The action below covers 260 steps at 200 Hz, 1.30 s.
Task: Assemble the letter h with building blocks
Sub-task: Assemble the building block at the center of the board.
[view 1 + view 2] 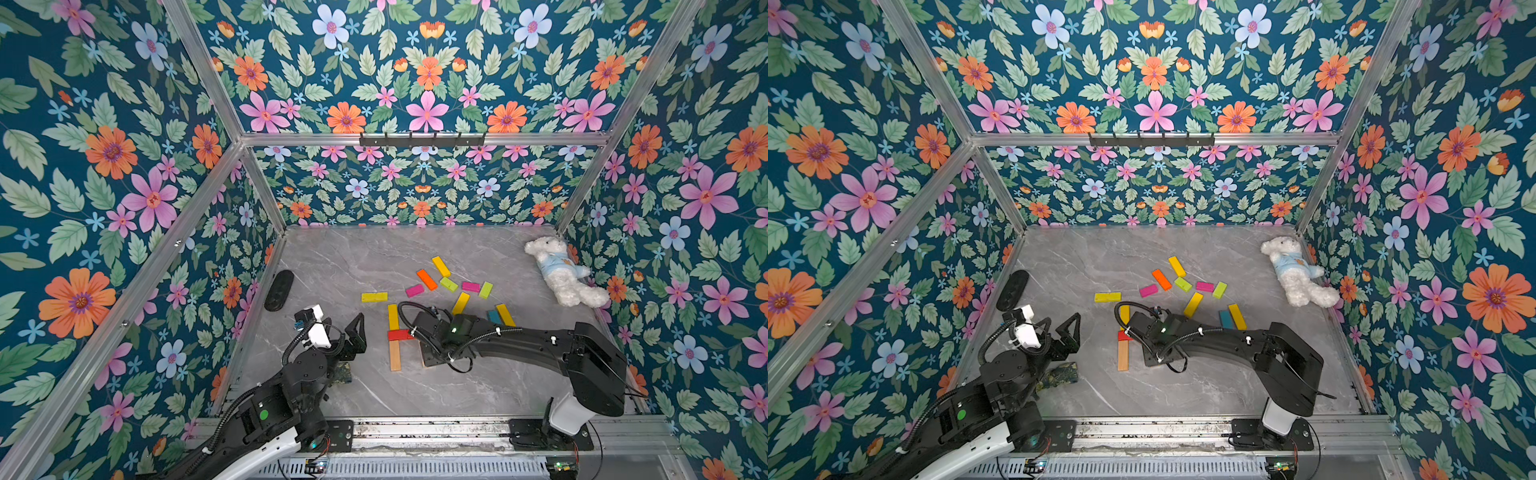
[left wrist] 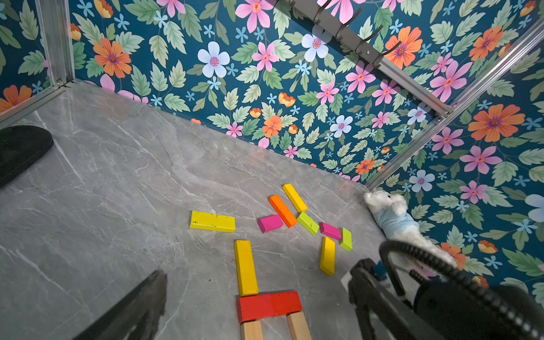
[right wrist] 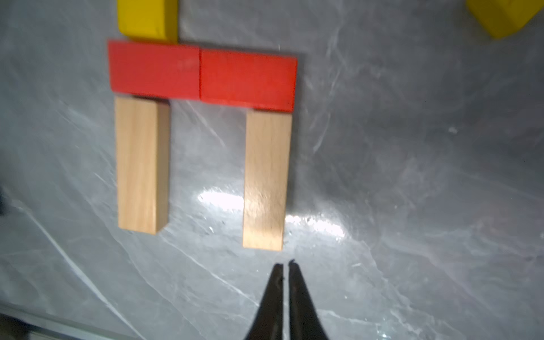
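The h looks all but built on the grey desk (image 1: 332, 257). Two red building blocks lie end to end as a red pair (image 3: 203, 73), and they make the crossbar. A long yellow bar (image 3: 147, 17) butts against one end of the red pair and runs away from it towards the back wall. A wooden bar (image 3: 141, 164) touches the same end on the opposite side and continues the stem. A second wooden bar (image 3: 266, 179) touches the red pair's free end and lies parallel to the first as the short leg. The free-end red block sits a shade out of line with its neighbour.

The right hand (image 3: 285, 265) is pinched fully together and holds nothing. It sits low over the desk just past the short leg's far end, on the side away from the red pair, and whether it touches the wood I cannot tell. The left hand (image 1: 353, 336) is spread wide and empty, off to the stem side of the red pair and well apart from it.

The loose bars (image 1: 449, 284) lie scattered beyond the red pair, towards the back wall.

My judgement is that this is the finishing step. The next move calls for lifting the right hand straight up and away from the red pair without dragging the short leg. At most it needs a light push to square the free-end red block.
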### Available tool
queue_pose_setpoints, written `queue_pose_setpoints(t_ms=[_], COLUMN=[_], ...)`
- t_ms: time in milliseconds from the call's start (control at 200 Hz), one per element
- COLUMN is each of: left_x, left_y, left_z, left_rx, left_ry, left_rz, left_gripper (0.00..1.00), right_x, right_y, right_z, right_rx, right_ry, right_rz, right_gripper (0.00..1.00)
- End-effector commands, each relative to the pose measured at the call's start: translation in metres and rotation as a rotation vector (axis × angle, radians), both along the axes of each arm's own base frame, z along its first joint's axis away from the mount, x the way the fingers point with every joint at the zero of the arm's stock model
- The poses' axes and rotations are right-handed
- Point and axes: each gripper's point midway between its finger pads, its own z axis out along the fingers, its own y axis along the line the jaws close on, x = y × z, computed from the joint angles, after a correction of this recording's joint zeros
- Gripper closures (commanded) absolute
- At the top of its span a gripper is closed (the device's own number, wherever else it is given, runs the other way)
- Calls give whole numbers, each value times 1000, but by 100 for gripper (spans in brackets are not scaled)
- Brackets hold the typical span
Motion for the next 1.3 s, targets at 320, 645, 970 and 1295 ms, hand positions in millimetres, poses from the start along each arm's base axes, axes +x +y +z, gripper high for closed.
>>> queue_pose_setpoints(t_ms=[320, 645, 970, 1295], left_x=[0, 1, 0, 6], left_y=[1, 2, 1, -5], left_z=[1, 0, 2, 2], left_rx=[0, 4, -6, -4], left_ry=[-2, -3, -4, 2], left_rz=[7, 12, 4, 24], left_gripper=[1, 0, 1, 1], right_x=[-21, -14, -15, 93], right_y=[22, 23, 29, -65], right_z=[-34, -38, -2, 39], right_rx=[79, 34, 107, 202], right_ry=[84, 68, 10, -81], right_rz=[-27, -17, 67, -411], right_gripper=[100, 100, 77, 38])
